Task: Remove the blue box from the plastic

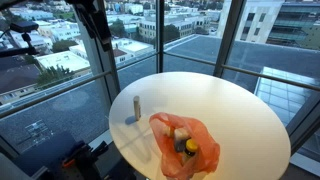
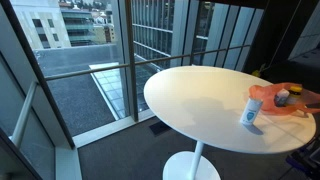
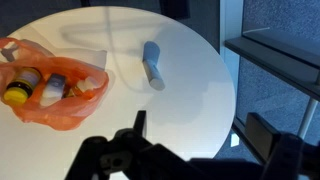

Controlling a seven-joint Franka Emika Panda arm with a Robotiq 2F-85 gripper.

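Observation:
An orange plastic bag (image 1: 168, 129) lies open on the round white table (image 1: 230, 105). It also shows in an exterior view (image 2: 270, 92) and in the wrist view (image 3: 60, 112). Small bottles (image 3: 20, 88) lie inside it. A white and blue cylinder (image 1: 133, 108) stands on the table just outside the bag; it also shows in an exterior view (image 2: 250, 112) and in the wrist view (image 3: 152, 64). My gripper (image 3: 200, 128) is open and empty. It hangs high above the table's edge, well apart from the cylinder and the bag.
The table (image 3: 190, 90) stands next to floor-to-ceiling windows (image 1: 60, 70) with dark frames. The robot arm (image 1: 95, 20) reaches in from the top of an exterior view. The floor (image 2: 100, 140) lies around the table's pedestal (image 2: 192, 165).

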